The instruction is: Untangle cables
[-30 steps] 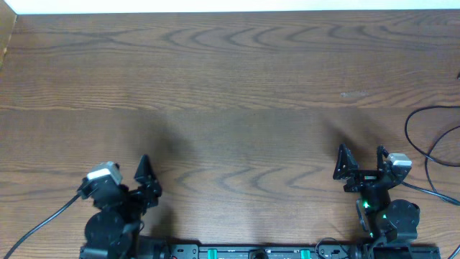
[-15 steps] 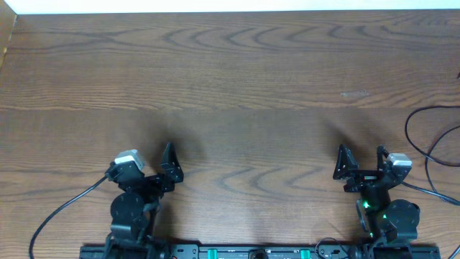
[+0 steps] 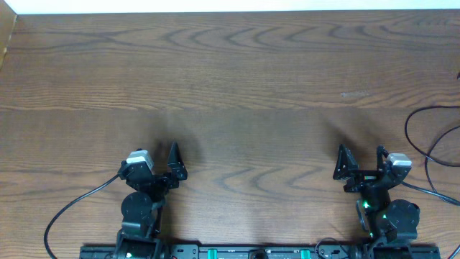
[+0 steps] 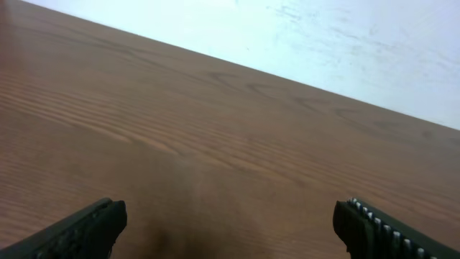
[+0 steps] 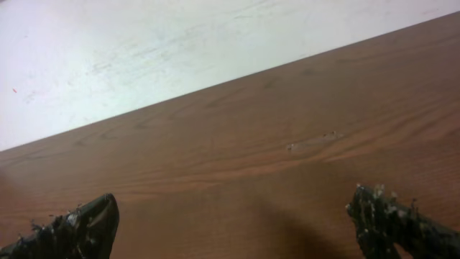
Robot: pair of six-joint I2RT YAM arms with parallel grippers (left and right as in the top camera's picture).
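No task cables show in any view; only bare brown wood lies in front of both grippers. My left gripper [image 3: 157,164] is at the near left of the table, open and empty; in the left wrist view its fingers [image 4: 230,234] stand wide apart over bare wood. My right gripper [image 3: 362,162] is at the near right, open and empty; in the right wrist view its fingers [image 5: 233,226] are also wide apart over bare wood.
A black wire [image 3: 424,144] fixed to the right arm loops along the table's right edge. Another robot wire [image 3: 79,205] trails off near left. The arm base rail [image 3: 251,252] runs along the near edge. A small scuff [image 3: 353,93] marks the wood.
My left arm has swung to the right and slightly forward, with its gripper staying open. The right arm has not moved.
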